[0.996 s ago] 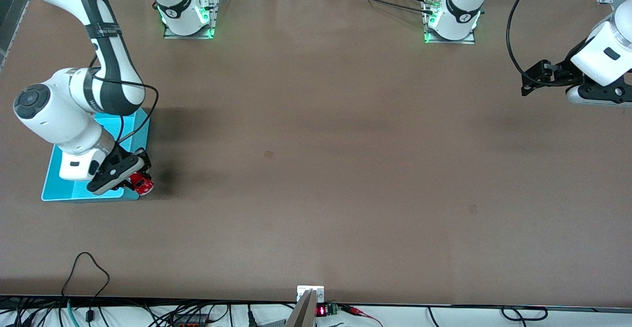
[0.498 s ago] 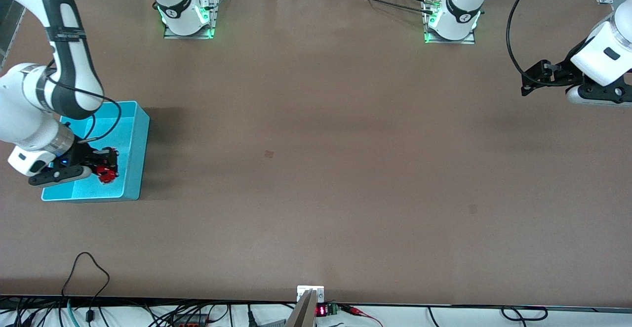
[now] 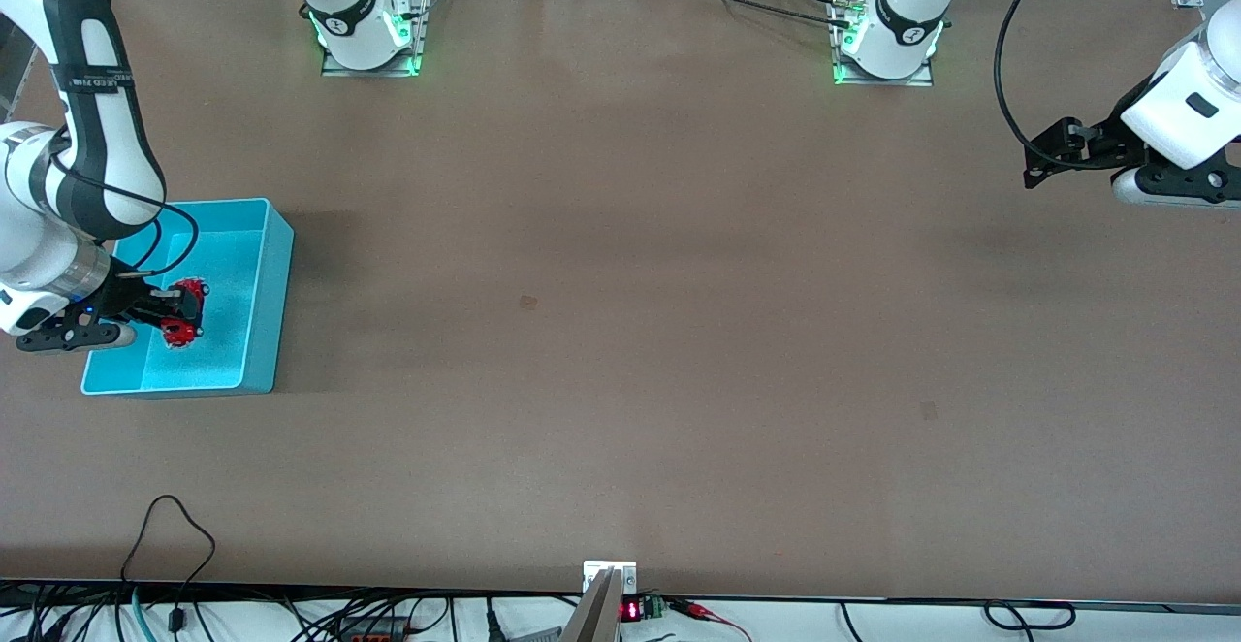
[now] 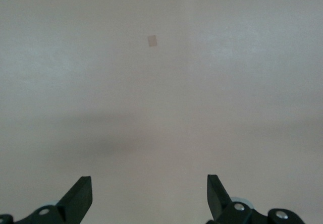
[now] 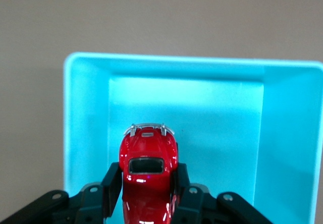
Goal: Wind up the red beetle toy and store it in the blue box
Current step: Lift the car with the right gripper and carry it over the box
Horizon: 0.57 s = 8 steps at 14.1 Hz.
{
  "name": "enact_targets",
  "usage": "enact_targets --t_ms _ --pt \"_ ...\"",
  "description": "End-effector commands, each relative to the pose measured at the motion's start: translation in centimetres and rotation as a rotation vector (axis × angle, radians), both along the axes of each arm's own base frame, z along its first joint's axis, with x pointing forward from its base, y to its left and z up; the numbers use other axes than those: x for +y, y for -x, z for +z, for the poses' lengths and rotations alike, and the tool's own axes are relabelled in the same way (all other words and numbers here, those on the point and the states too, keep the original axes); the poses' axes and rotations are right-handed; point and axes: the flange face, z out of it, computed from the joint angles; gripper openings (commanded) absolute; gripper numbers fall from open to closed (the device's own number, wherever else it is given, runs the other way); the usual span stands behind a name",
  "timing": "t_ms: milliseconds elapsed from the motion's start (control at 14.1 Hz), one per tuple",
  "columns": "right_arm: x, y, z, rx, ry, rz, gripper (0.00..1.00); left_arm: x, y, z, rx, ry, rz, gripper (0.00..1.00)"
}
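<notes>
The blue box sits on the table at the right arm's end. My right gripper is shut on the red beetle toy and holds it over the box's inner floor. In the right wrist view the toy shows between the two black fingers, with the box's wall and floor around it. My left gripper is up in the air over the left arm's end of the table. In the left wrist view it is open and empty over bare table.
The brown table stretches between the two arms. A small darker patch marks its middle. Cables and a small device lie along the edge nearest the front camera.
My right gripper carried the red beetle toy from over the box's corner nearest the front camera to over the inside of the box. The left arm has not moved.
</notes>
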Motion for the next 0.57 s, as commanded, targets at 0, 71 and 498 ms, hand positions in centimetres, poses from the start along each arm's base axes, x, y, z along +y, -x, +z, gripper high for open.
enact_targets --t_ms 0,71,498 --pt "-2.6 1.4 -2.4 0.046 -0.017 -0.093 0.00 -0.3 -0.1 0.8 -0.003 0.003 0.012 1.00" --pt "-2.9 1.6 -3.4 0.062 -0.019 -0.121 0.00 -0.3 -0.1 0.8 -0.004 0.005 0.012 1.00" --pt "-2.7 2.5 -6.9 0.122 -0.020 -0.125 0.01 -0.2 0.1 1.1 -0.007 0.008 0.014 1.00"
